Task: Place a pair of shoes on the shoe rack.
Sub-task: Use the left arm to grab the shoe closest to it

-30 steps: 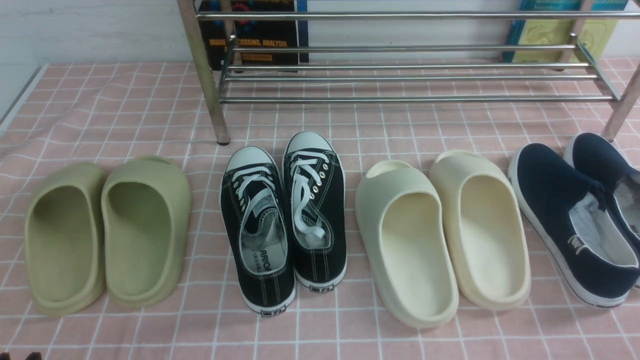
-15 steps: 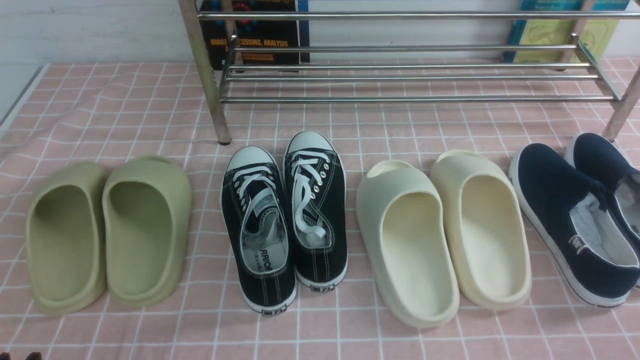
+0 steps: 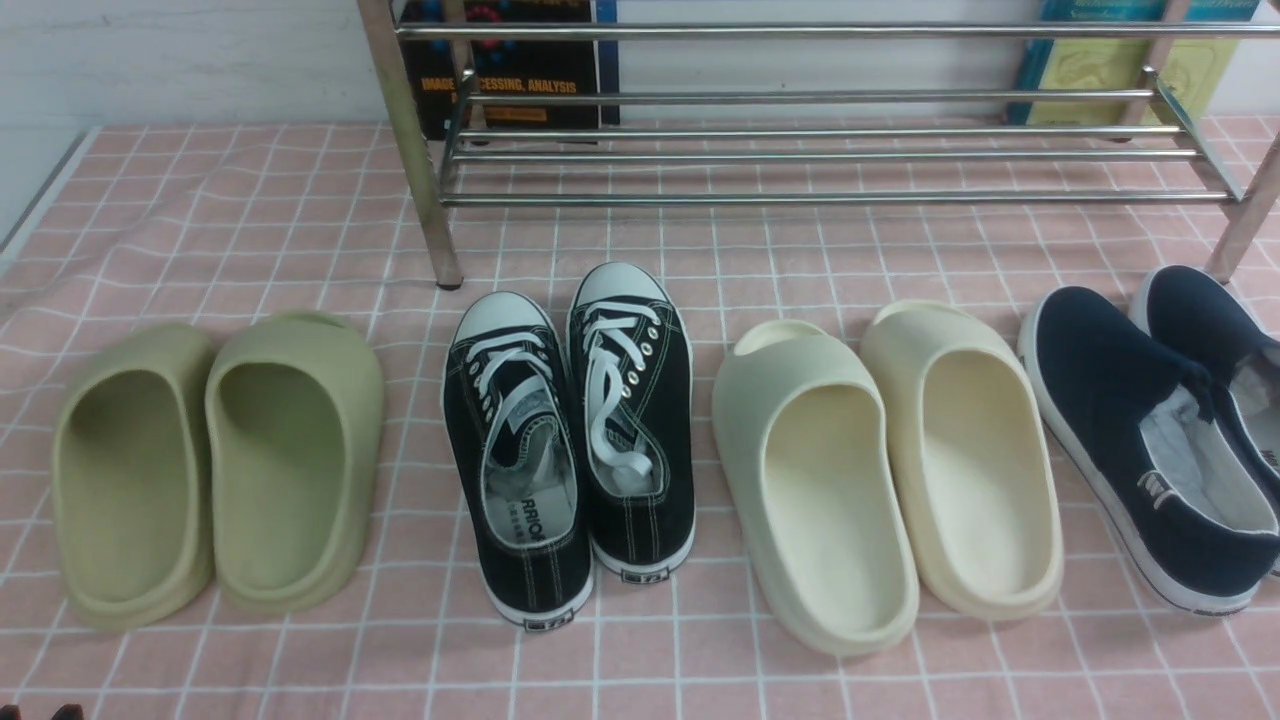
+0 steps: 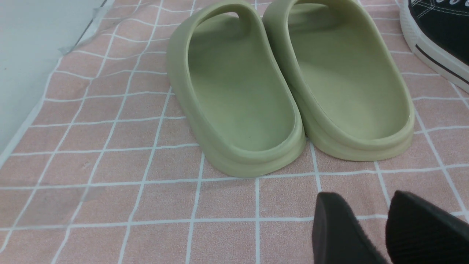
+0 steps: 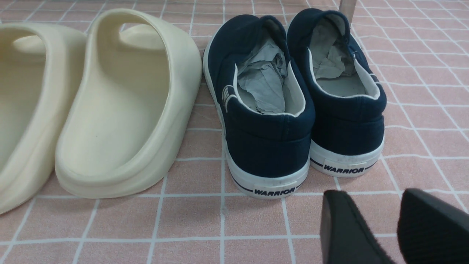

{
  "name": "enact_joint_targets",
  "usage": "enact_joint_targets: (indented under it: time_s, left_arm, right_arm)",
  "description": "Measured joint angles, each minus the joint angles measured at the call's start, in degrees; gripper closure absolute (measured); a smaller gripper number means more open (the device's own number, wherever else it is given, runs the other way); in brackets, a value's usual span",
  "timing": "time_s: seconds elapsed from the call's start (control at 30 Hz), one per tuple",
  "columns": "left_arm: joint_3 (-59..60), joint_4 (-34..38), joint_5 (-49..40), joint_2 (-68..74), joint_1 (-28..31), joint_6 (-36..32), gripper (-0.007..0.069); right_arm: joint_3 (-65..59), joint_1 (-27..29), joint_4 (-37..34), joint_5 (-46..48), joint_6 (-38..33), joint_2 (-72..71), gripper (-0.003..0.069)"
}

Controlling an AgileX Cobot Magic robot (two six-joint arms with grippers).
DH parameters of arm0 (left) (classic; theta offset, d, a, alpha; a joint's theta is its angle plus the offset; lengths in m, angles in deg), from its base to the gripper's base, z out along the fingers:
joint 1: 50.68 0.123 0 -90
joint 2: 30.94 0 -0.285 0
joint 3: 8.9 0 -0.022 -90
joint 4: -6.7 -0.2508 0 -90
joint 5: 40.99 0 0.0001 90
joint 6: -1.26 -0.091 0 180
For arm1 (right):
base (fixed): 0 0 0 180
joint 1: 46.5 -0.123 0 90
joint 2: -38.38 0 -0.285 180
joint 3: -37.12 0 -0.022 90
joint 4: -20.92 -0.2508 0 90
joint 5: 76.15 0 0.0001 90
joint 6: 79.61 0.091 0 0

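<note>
Near the middle of the bench, a little toward its left edge, the pair of black sneakers [image 3: 565, 440] stood side by side and touching, toes toward the far edge, where the shoe rack [image 3: 800, 155] ran; neither was on it yet. Your left gripper [image 4: 366, 205] and right gripper [image 5: 373, 201] both hung low with jaws apart and nothing between them. The first risk I judged was taking the wrong pair: the left wrist camera faced the olive slides [image 4: 238, 95] and the right one the navy slip-ons [image 5: 271, 146], not the sneakers. Because the sneakers pressed together, a finger pushed down between them could have shoved one aside or twisted it. The loose white laces [image 3: 600, 400] might have snagged a rack bar. The rack's left front post [image 3: 405, 150] stood just beyond the left sneaker's toe, so a straight carry forward could have clipped it. A narrow sole set across spaced bars could also have tipped
</note>
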Motion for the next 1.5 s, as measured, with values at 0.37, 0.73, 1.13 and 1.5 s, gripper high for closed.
enact_joint_targets:
  time_s: [0.37, 0.73, 1.13, 1.5]
  left_arm:
    - [0.41, -5.19, 2.56, 0.00, 0.00, 1.41, 0.0384]
    - [0.53, -0.39, 21.96, 0.00, 0.00, 24.35, 0.0384]
    - [0.53, 11.08, 31.09, 0.00, 0.00, 47.74, 0.0384]
    - [-21.93, -7.86, -7.18, 6.21, 0.00, 42.59, 0.0572]
  right_arm:
    - [0.00, 0.00, 0.00, 0.00, 0.00, 0.00, 0.0418]
    - [0.00, 0.00, 0.00, 0.00, 0.00, 0.00, 0.0418]
    - [0.00, 0.00, 0.00, 0.00, 0.00, 0.00, 0.0418]
    - [0.00, 0.00, 0.00, 0.00, 0.00, 0.00, 0.0418]
